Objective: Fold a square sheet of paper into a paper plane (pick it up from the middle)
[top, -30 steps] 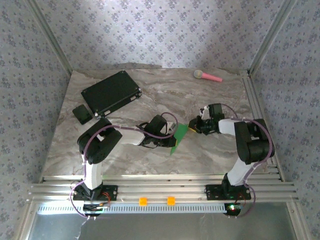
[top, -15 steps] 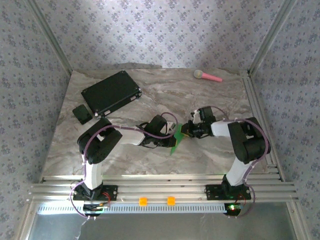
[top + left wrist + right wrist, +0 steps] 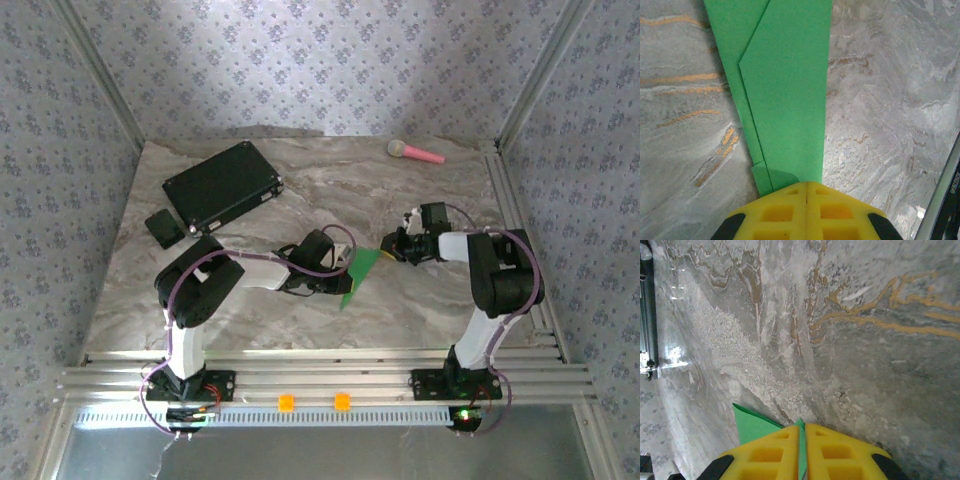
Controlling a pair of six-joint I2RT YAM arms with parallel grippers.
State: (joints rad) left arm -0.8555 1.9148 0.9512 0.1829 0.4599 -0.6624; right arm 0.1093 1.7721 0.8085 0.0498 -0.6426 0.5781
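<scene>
Marble-grey tabletop (image 3: 420, 195) bearing folded green paper (image 3: 362, 270); floral-papered walls (image 3: 320, 60), aluminium edge rails (image 3: 320, 372).

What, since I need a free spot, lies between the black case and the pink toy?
Nothing: the top view shows bare marble table between the black case and pink toy.

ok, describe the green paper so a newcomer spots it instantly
Find the middle of the marble table, between the two arms. The folded green paper is pinched there by the left hand only. It is the only bright green thing; the black case and pink toy lie farther back.
</scene>
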